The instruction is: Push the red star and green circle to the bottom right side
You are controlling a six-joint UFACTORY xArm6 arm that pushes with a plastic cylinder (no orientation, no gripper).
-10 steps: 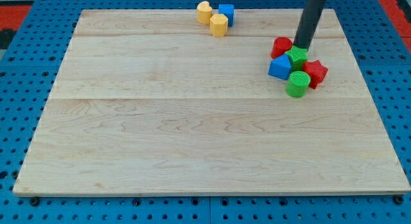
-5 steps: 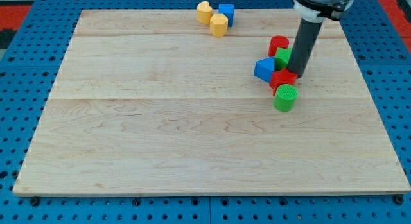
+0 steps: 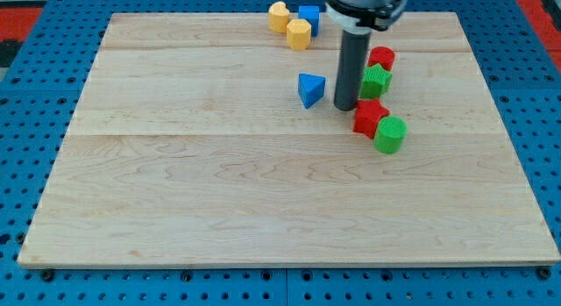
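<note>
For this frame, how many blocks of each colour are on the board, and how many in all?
Yellow: 2, at the view's top
Blue: 2, a cube and a triangle
Red: 2, a cylinder and a star
Green: 2, a star and a circle
Total: 8
My tip is between the blue triangle and the red star.

A single camera looks down at a slant from the near edge, taking in the whole wooden board (image 3: 263,209)

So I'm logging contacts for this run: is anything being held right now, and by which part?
Nothing is held. My tip is a bare rod end standing between the blue triangle and the red star, apparently touching neither.
</note>
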